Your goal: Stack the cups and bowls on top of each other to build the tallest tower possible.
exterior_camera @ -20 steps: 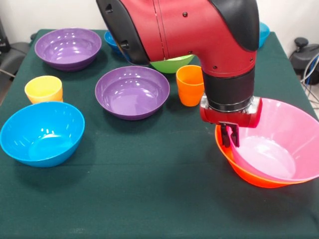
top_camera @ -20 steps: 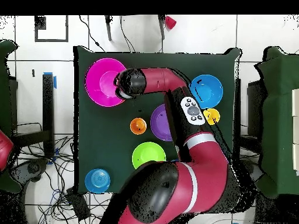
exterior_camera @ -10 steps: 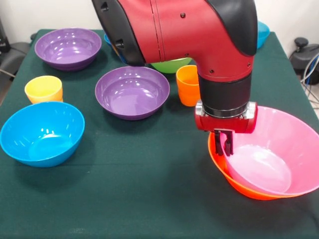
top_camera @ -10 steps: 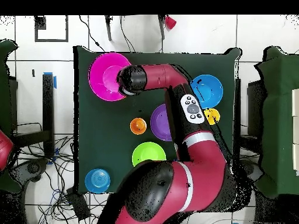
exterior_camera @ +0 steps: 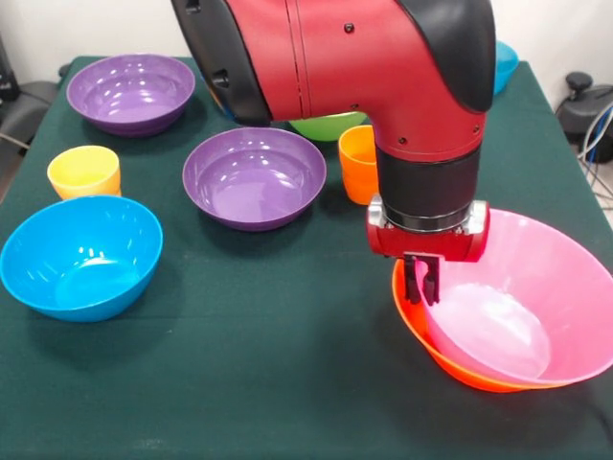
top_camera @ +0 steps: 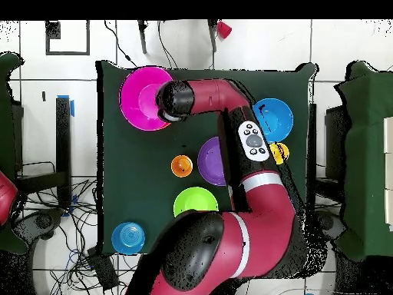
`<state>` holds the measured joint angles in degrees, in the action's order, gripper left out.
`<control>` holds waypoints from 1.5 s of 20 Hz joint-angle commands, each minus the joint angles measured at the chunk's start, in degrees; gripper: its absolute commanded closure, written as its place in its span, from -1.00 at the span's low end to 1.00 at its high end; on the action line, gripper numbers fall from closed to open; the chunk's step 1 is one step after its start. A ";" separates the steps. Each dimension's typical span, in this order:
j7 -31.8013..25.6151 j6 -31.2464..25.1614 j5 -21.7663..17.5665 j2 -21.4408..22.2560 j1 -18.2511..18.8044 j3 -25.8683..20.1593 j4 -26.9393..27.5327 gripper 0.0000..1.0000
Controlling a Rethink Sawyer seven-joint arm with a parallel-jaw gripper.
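Pink bowl [exterior_camera: 536, 287] sits nested inside the orange bowl [exterior_camera: 450, 359] at the right side of the table [exterior_camera: 287, 383] as the front view shows it, its rim tipped a little so the orange edge shows along the near left. The gripper [exterior_camera: 422, 280] comes straight down over the left rim of this pair, its fingers close together and pinching the pink bowl's rim. Behind it stands the orange cup [exterior_camera: 359, 163], partly hidden by the arm [exterior_camera: 383, 57], with a green bowl [exterior_camera: 330, 123] peeking out beyond. A purple bowl [exterior_camera: 254, 177] rests mid-table, another purple one [exterior_camera: 130, 92] at the far left corner. The yellow cup [exterior_camera: 84, 171] stands just behind the light blue bowl [exterior_camera: 81, 255].
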<state>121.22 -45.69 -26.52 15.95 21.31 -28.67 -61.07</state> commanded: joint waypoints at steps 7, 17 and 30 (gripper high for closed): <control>-19.67 -13.01 -12.15 -7.71 0.33 9.04 6.57 1.00; -19.62 -9.53 -9.85 -6.90 1.96 8.31 2.85 1.00; -26.07 -8.28 -10.32 -7.49 5.14 6.47 2.92 1.00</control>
<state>114.25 -50.66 -26.50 14.69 23.82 -28.00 -56.26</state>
